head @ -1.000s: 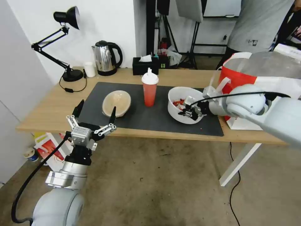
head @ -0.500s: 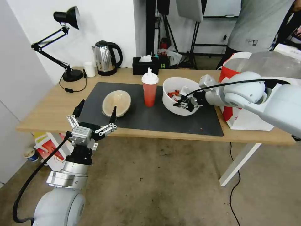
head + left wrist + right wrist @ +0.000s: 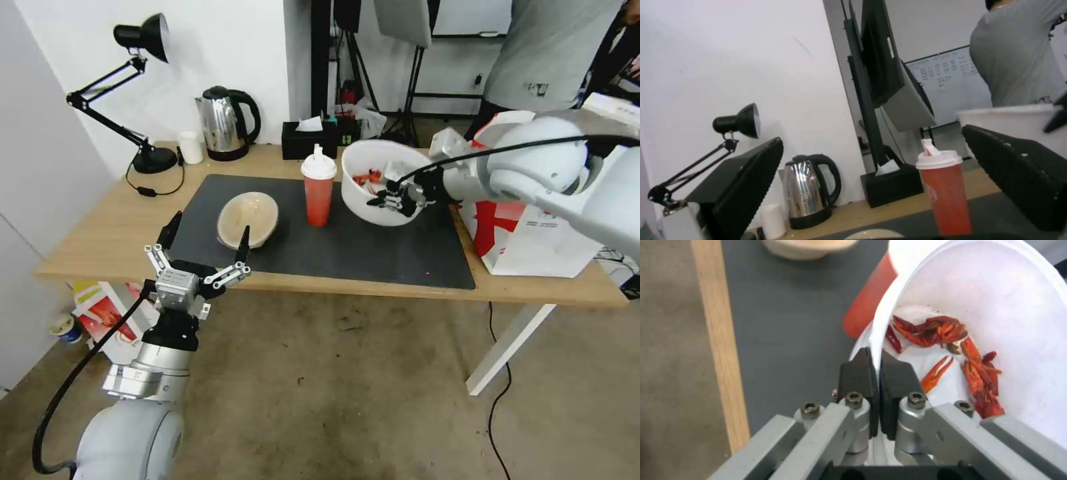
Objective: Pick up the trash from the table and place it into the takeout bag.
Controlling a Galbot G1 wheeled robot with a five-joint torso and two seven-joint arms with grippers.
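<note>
My right gripper point(image 3: 395, 198) is shut on the rim of the large white bowl point(image 3: 375, 167), which hangs tilted above the grey mat point(image 3: 347, 250). The wrist view shows the pads point(image 3: 861, 373) pinching the bowl's point(image 3: 1022, 316) wall, red crayfish scraps point(image 3: 947, 336) lying inside. The red cup with white lid point(image 3: 319, 190) and the beige oval bowl point(image 3: 248, 219) stand on the mat. The takeout bag point(image 3: 533, 233) stands at the table's right end, behind my right arm. My left gripper point(image 3: 203, 243) hovers open at the table's front edge point(image 3: 100, 273), just before the beige bowl.
Along the back of the table stand a desk lamp point(image 3: 143, 100), a small white cup point(image 3: 191, 147), a steel kettle point(image 3: 225, 123) and a black tissue box point(image 3: 309, 139). A person in grey stands behind the bag. The left wrist view shows the red cup point(image 3: 945, 193) and kettle point(image 3: 806, 191).
My right gripper has lifted the white bowl off the mat and carried it up and toward the back. The left gripper has stayed put.
</note>
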